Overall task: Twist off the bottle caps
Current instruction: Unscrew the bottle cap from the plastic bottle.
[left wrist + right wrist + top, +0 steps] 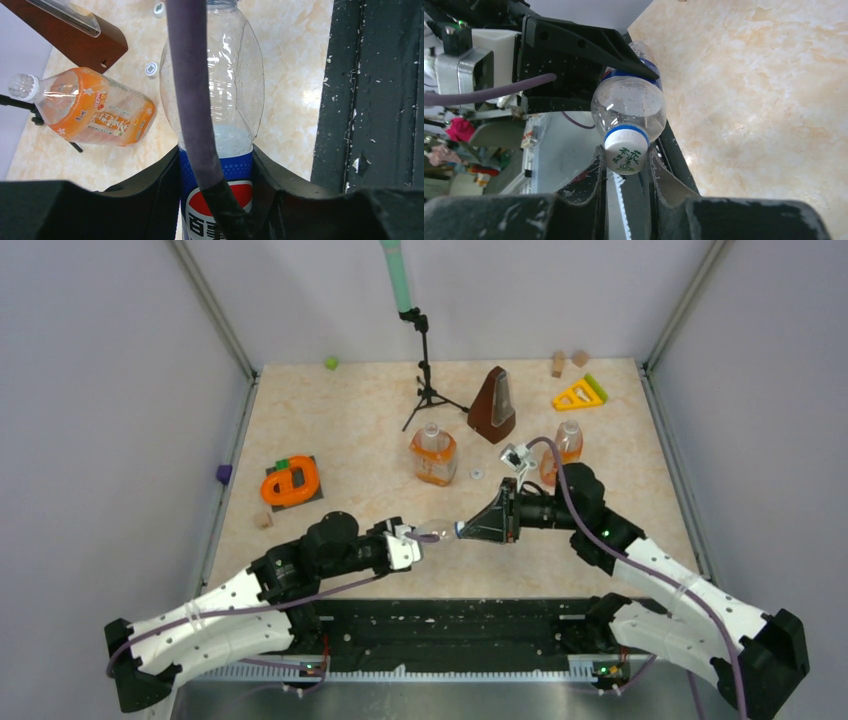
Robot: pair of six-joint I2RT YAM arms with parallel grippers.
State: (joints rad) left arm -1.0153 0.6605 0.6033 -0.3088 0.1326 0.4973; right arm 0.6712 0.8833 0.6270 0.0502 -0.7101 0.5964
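My left gripper (410,538) is shut on the clear bottle with the blue label (235,100) and holds it on its side above the table's near edge. In the top view this bottle (438,528) lies between both grippers. My right gripper (625,156) is shut on the bottle's white cap (626,152), one finger on each side of it. The squat orange bottle (433,455) and the slim orange bottle (568,448) stand upright at mid-table. Two loose white caps (151,68) lie on the table; one of them shows in the top view (476,474).
The brown metronome (494,405) stands behind the bottles, with a black tripod (428,380) to its left. An orange ring on a dark plate (291,482) lies at the left. A yellow triangle (579,394) and wooden blocks lie at the back right. The black base rail (380,90) runs along the near edge.
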